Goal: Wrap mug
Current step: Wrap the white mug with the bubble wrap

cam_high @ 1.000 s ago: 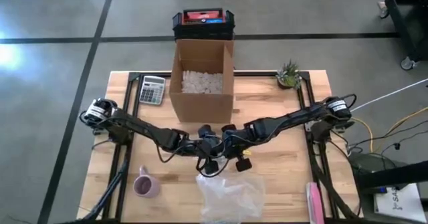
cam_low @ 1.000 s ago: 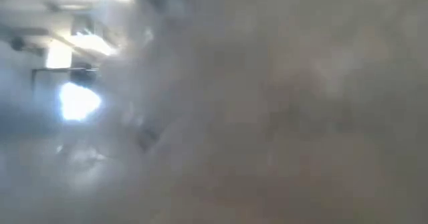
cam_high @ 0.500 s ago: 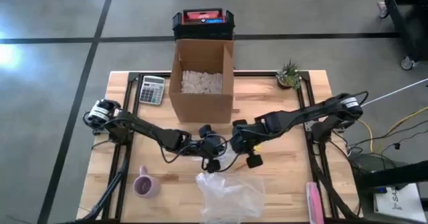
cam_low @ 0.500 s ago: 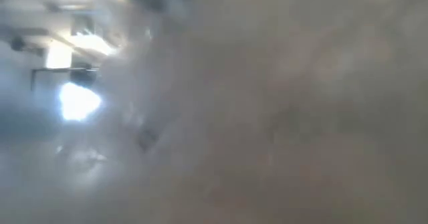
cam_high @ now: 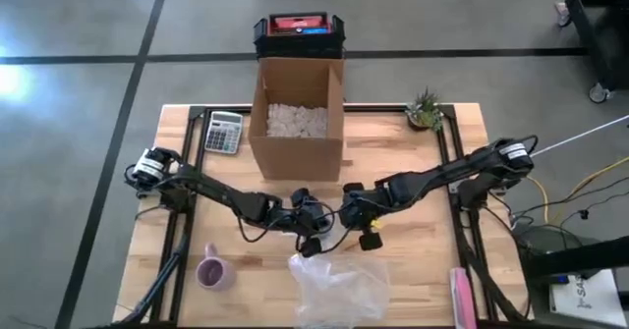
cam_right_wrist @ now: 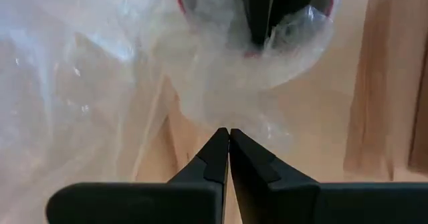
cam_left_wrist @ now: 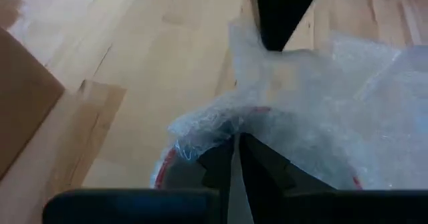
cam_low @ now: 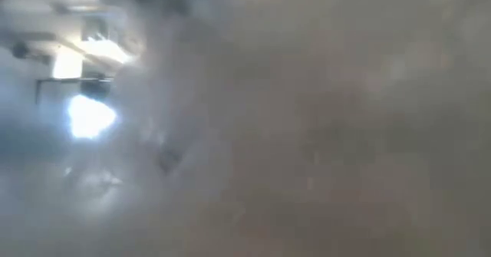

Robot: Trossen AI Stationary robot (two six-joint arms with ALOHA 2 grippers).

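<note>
Reaching in from opposite sides of the table, the two dark arms meet low near its middle, just in front of the cardboard box. The left arm runs from its base at the left edge, elbow bent, with its wrist dipping toward the centre; the right arm stretches in from the right edge in much the same way, so the two wrists almost face each other.

The left gripper has its fingers pressed together on a bunched edge of the bubble wrap — the film is pinched between the tips, and under it shows a rounded thing with a red rim, which I cannot name for sure. The right gripper also has its fingers pressed together, tip to tip; a thin fold of the wrap lies just at the tips, but whether it is truly caught there I cannot tell. From above, the clear sheet spreads in a crumpled heap toward the near edge of the table, below both grippers.

One pink mug stands alone on the near left of the table, well apart from both grippers and from the wrap.

Counting the rest — one open box with white filling, one calculator to its left, one small potted plant at the far right, and one dark crate with a red top on the floor beyond the table. The low camera shows mostly a grey-brown blur, with bright lights and part of the room at the left.
</note>
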